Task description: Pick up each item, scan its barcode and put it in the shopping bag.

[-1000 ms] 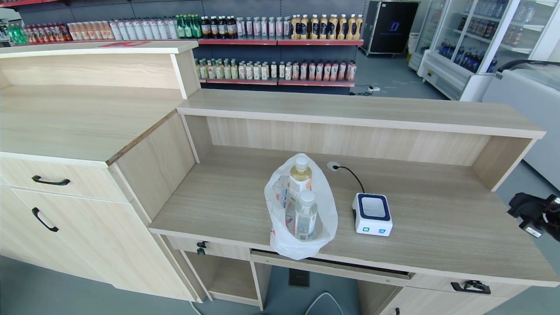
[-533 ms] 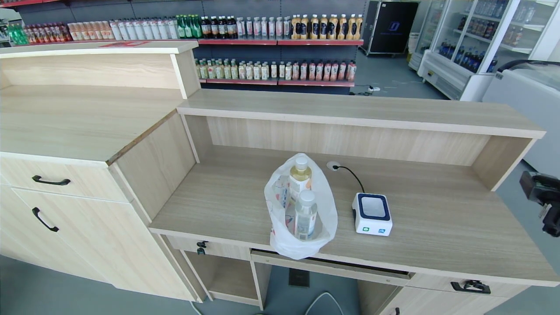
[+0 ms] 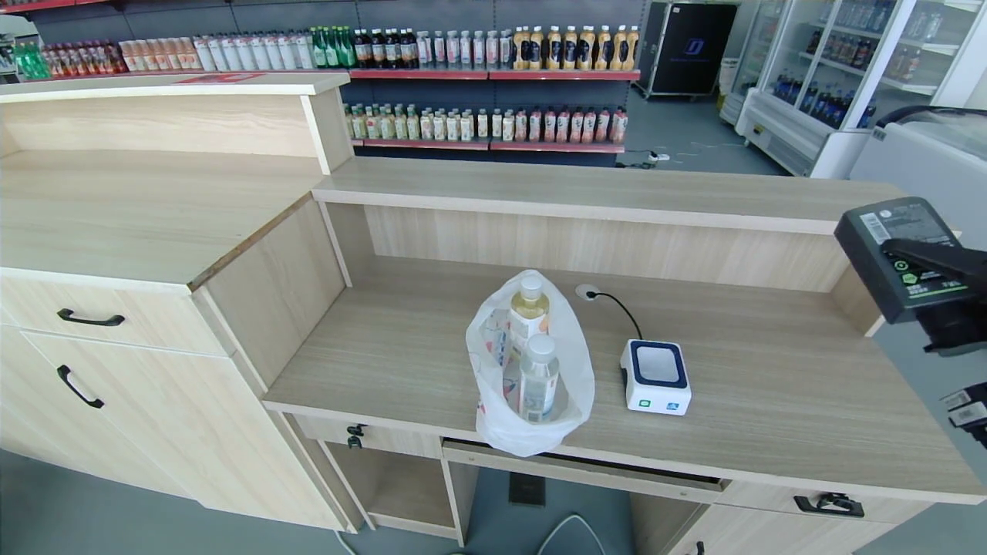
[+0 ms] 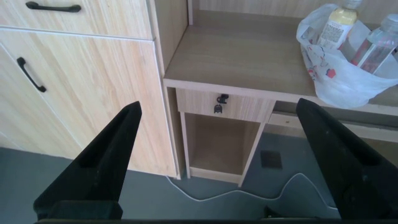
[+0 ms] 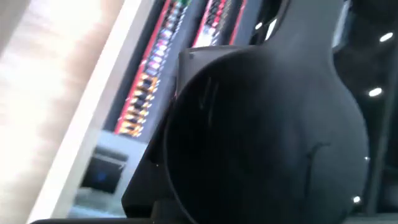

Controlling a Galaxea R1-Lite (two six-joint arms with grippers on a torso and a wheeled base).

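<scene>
Your item, a flat dark package (image 3: pixel 870 266) with a white barcode label (image 3: pixel 874 226) near one corner and a green mark lower on the same face, is up in the air at the right end of the counter (image 3: pixel 771 385). It is well to the right of the scanner and touches neither the desk nor the bag. The right gripper (image 3: pixel 937 297) is clamped on it, one black finger (image 3: pixel 941 260) lying across the labelled face, which is turned toward the head camera. The scanner (image 3: pixel 656 377), a small white box with a dark-framed window facing up, sits on the desk just right of the shopping bag, and its black cable (image 3: pixel 621 308) runs back to a round hole (image 3: pixel 587 292) in the desktop. The shopping bag (image 3: pixel 574 385), thin white plastic, stands open near the desk's front edge with two bottles upright inside: a yellowish drink (image 3: pixel 529 312) at the back and a clear bottle (image 3: pixel 538 378) in front of it. Your left gripper (image 4: pixel 217 106) hangs low in front of the counter with its fingers (image 4: pixel 99 168) spread wide and nothing between them, looking at the small locked drawer (image 4: pixel 249 107) under the desk, with the bag (image 4: pixel 339 87) above and off to one side. To the left stands a taller cabinet with black drawer handles (image 3: pixel 89 318). Behind the counter run store shelves of bottles (image 3: pixel 493 46) and glass-door fridges (image 3: pixel 833 69).
</scene>
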